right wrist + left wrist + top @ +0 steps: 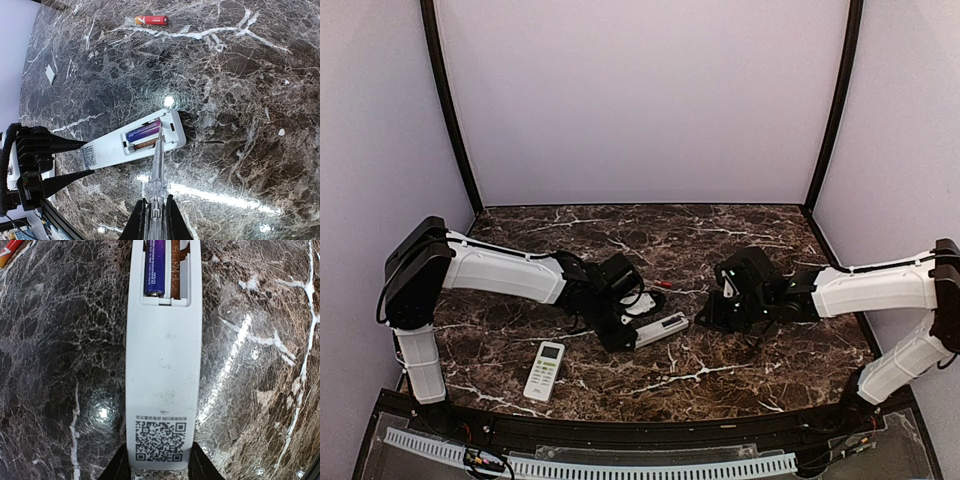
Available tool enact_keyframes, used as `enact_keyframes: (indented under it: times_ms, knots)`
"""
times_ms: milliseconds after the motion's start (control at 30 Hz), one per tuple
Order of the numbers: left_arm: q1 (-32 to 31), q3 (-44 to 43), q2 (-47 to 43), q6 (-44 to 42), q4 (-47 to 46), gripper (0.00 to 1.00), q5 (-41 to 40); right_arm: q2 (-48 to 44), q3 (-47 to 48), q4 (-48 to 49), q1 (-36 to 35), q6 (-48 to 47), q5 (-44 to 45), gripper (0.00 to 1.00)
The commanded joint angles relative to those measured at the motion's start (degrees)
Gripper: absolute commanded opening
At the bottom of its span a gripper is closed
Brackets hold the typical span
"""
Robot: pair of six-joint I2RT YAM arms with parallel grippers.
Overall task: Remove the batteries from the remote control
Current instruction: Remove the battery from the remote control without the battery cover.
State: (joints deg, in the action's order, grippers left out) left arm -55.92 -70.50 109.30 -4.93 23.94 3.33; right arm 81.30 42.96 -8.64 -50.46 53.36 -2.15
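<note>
Purple battery (154, 270) sits in the remote's open bay; red battery (151, 20) lies loose on the counter (50, 365).
L gripper (159, 460) is clamped on the QR-code end of the white remote (162, 365), one finger each side; the remote lies back-up, flat on the counter. L wrist view: bay at 12 o'clock from the gripper, purple battery in the left slot, right slot brownish inside. R gripper (155, 205) is squeezed tight on a clear-handled screwdriver (157, 165), whose tip reaches into the bay just beside the purple battery. R wrist view: red battery at 12 o'clock, well apart from the remote; small white cover (50, 74) at 11 o'clock. Top view: 2nd remote (545, 370), buttons up, at 8 o'clock from L gripper, apart from both arms.
</note>
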Motion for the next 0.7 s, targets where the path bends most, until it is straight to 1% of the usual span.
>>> enact_keyframes:
  times_ms: [0,333,667]
  knots:
    - [-0.47,-0.69,1.06,-0.39,2.33,0.19,-1.29,-1.42,-1.65,5.56,-0.29,1.43,-6.62,0.0]
    - [-0.58,-0.78,1.1,-0.43,2.4,0.19,-1.54,-1.56,-2.2,8.04,-0.22,2.18,-8.95,0.0]
    - [-0.58,-0.84,1.11,-0.52,2.46,0.19,-1.58,-1.48,-1.96,8.44,-0.21,1.88,-9.71,0.0]
